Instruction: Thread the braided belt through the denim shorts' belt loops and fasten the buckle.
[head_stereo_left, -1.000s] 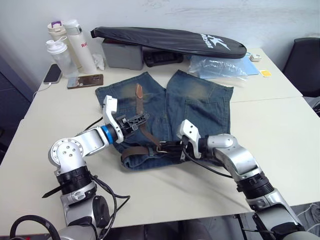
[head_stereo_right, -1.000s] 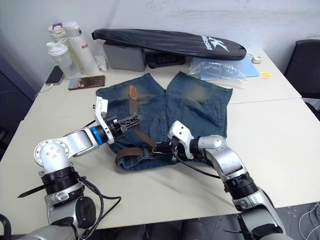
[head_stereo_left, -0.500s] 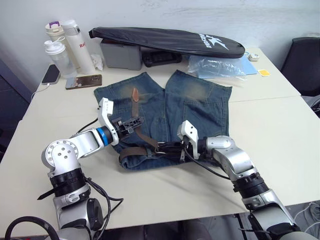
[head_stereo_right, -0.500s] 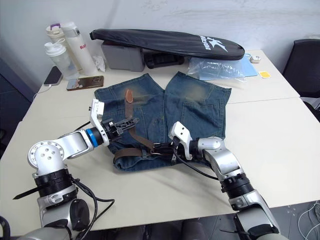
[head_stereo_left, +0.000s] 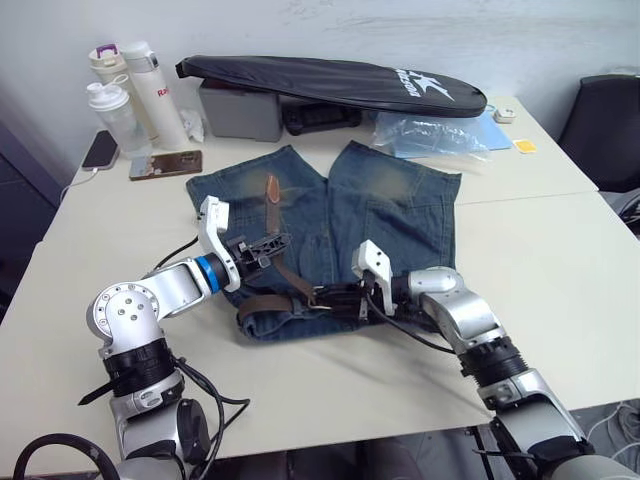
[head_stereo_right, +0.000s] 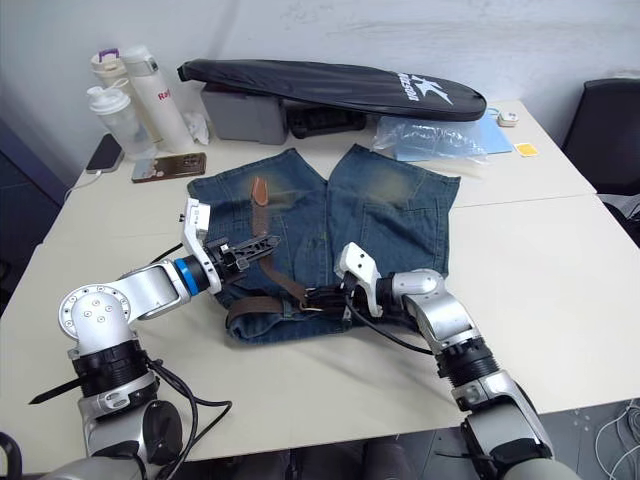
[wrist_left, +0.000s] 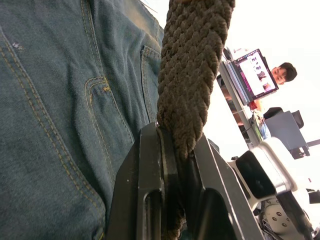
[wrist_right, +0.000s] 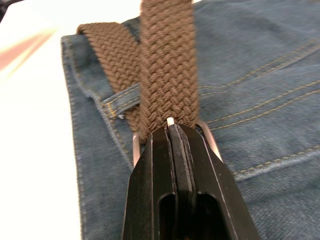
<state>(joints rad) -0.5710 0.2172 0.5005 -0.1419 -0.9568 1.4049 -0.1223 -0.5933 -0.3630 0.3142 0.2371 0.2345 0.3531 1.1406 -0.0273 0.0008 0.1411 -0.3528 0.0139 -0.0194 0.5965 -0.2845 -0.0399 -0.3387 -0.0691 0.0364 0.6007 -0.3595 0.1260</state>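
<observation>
Faded blue denim shorts (head_stereo_left: 330, 235) lie flat on the white counter (head_stereo_left: 540, 260), waistband toward the robot and legs pointing away. The dark-brown braided belt (head_stereo_left: 285, 265) runs along the waistband from the left edge toward the middle, then its free end angles up across the left leg, its tan tip near the hem. The left gripper (head_stereo_left: 262, 246) has its jaws clamped on the belt's free stretch above the left leg; the left wrist view shows the woven strap (wrist_left: 192, 75) pinched between the black fingers (wrist_left: 150, 190). The right gripper (head_stereo_left: 338, 297) sits at the middle of the waistband, jaws closed at the buckle (wrist_right: 210, 142), whose silver frame shows on either side of the fingers (wrist_right: 185, 195). A belt loop (wrist_right: 120, 100) crosses the strap just beyond the buckle.
</observation>
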